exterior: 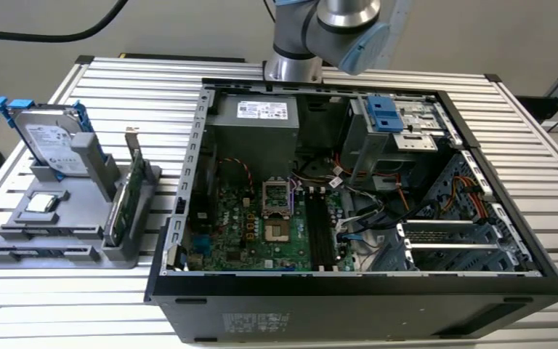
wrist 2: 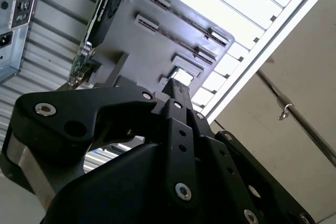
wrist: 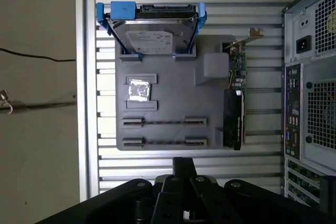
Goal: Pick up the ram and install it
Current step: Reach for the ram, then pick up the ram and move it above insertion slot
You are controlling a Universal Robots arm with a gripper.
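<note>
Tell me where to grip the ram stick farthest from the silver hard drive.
Likely the bare middle span of the long, thin dark ram stick, from straight above: it stands on edge in the grey plastic holder tray, end brackets covering its tips.

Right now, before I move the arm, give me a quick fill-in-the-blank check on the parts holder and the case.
1. The hard drive stands in the gray holder, clipped between ____ rails.
2. The graphics card stands on the holder's edge nearest the ____.
3. The holder sits to the exterior view's ____ of the computer case.
Missing words: blue; computer case; left.
</note>
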